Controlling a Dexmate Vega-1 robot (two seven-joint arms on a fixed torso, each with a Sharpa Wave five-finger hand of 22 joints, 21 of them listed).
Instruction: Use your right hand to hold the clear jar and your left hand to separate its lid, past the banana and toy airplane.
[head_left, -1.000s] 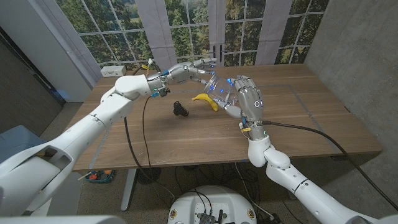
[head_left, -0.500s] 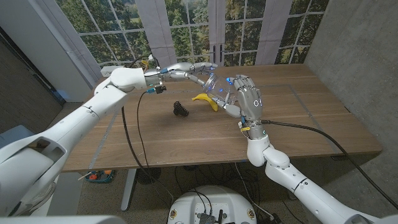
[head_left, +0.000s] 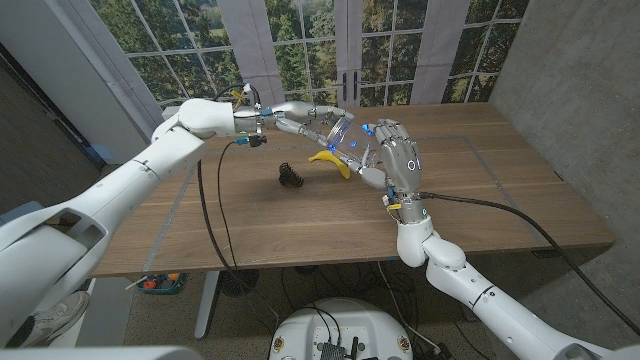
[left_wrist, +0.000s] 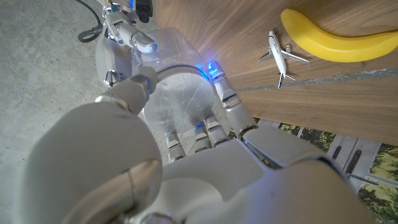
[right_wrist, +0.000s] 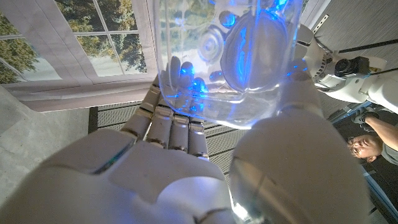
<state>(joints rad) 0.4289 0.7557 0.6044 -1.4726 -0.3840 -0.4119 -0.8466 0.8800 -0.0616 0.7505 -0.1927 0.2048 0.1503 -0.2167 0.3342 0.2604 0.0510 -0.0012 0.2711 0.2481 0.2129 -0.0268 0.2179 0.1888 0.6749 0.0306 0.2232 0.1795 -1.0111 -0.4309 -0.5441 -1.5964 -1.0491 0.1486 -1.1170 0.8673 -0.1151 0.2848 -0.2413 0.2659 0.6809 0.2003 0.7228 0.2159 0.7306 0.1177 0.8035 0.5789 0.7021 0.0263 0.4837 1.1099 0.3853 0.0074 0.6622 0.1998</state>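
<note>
Surface: a wooden table (head_left: 300, 215) of brown planks, with a pale seam line running across the far part. Behind it stand tall paned windows (head_left: 300, 40) with grey curtains between them, trees outside. A rough grey wall (head_left: 570, 90) closes the right side; a dark panel stands at the left. Black cables trail from both arms over the table's near edge. No brand, label or legible writing is visible on any item.

Right hand (head_left: 395, 160): raised above the table's far middle, back toward the camera, fingers curled around the jar (head_left: 352, 140). The right wrist view shows the clear jar's base (right_wrist: 230, 56) cupped between thumb and fingers, blue fingertip lights shining through it.

Left hand (head_left: 310, 115): reaching in from the left, fingers part open around the jar's other end. The left wrist view shows the fingers spread over a clear round lid (left_wrist: 183, 99); whether the lid has parted from the jar cannot be told.

The jar is held in the air between the two hands, tilted, above the banana (head_left: 330, 160).

The banana lies on the table below the hands. The airplane (left_wrist: 283, 56), small and white, sits just beside it. A dark object (head_left: 291, 176) lies to the banana's left.

A person (right_wrist: 373, 146) appears at the right wrist view's edge.
</note>
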